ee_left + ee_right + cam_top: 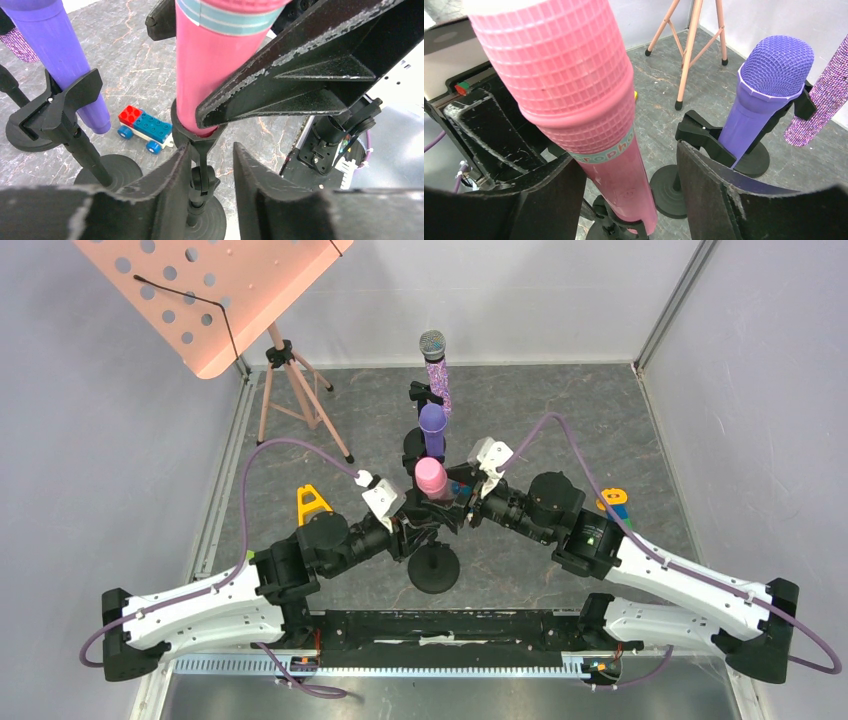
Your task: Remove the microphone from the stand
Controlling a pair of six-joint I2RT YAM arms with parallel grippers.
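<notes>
The pink microphone (589, 115) sits nearly straight up in the stand (434, 570). Above the stand's clip (192, 136), my right claw (629, 157) hangs, fingers apart, one each side of it. Below the clip, my left claw (211, 150) is apart around the pole (200, 200). I'd pull upward.

- Pink perforated music stand (205, 290): tilted desk on a tripod, far left corner of the table (560, 410).
- Purple microphone (769, 85): upright in a black clip stand (704, 137).
- Glitter microphone (437, 370): upright, behind the purple one.
- Toy brick car (145, 127): red, blue and white, on the table beside the purple microphone's base.
- Yellow item (312, 504): on the table, left side.
</notes>
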